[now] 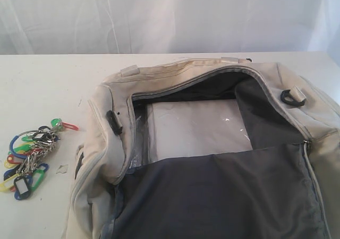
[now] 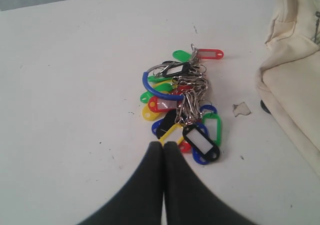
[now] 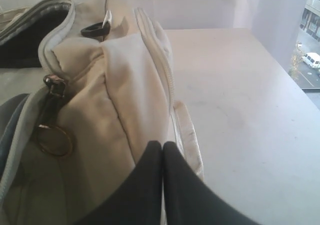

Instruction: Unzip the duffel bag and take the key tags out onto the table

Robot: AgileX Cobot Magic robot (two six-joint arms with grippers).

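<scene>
Lower left of the exterior view: the key tags lie in a loose heap on the table, just beside the duffel bag and outside it.

Handling estimate: the bunch is light, made of hard plastic tags on slack metal rings and chain, and it is likely to sag and swing when lifted. Take hold at the ring-and-chain core or the blue loop, not at a single slick tag.

The left gripper is nearly closed, with its tips close to the nearest tags.

Centre and right: the bag is soft, lies unzipped with its dark lining exposed, and probably yields under pressure.

The right gripper is fully closed and empty at the bag's side. Contact cannot be determined.
</scene>
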